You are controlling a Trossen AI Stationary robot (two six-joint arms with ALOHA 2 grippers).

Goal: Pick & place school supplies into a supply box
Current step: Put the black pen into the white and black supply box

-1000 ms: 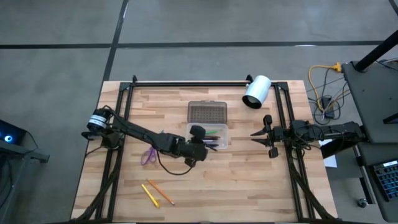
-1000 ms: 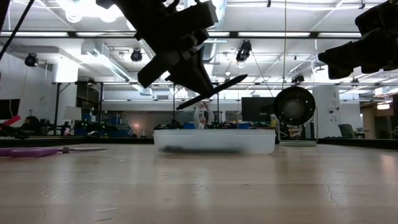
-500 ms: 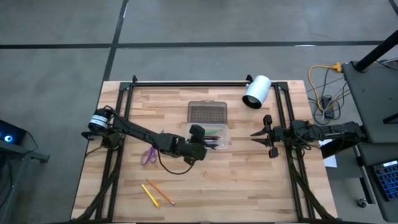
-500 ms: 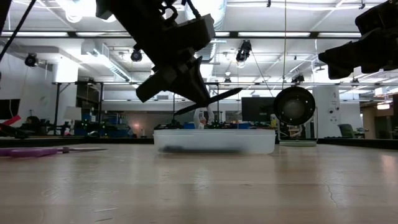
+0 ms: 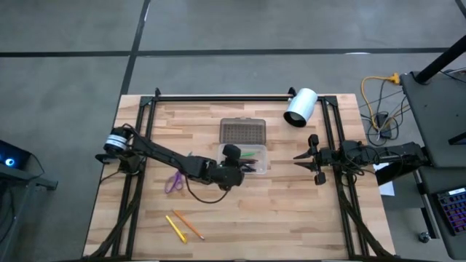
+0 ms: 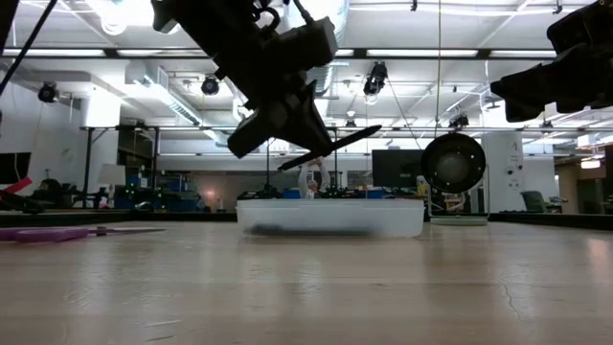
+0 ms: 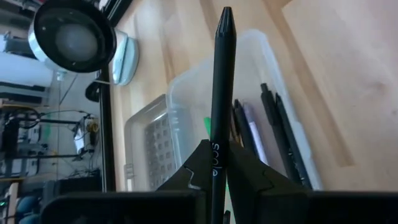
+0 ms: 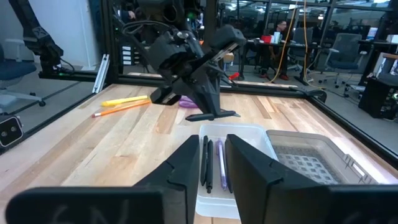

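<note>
The left hand (image 7: 217,180) is clamped on a slim black pen (image 7: 221,93), holding it tilted above the open clear plastic supply box (image 5: 251,161) in the middle of the wooden table (image 5: 291,211). Several dark pens, a pale purple one and a green one already lie inside the box, and its grey dotted lid (image 5: 242,131) lies flat just behind it. Purple-handled scissors (image 5: 174,183) and two yellow-orange pencils (image 5: 183,227) remain on the table. The right hand (image 5: 306,157) waits off to the right with its fingers (image 8: 180,165) narrowly parted, holding nothing.

One supply box (image 5: 249,158), one scissors (image 5: 173,183), two yellow pencils (image 5: 182,227), one white cylinder (image 5: 300,107).
</note>
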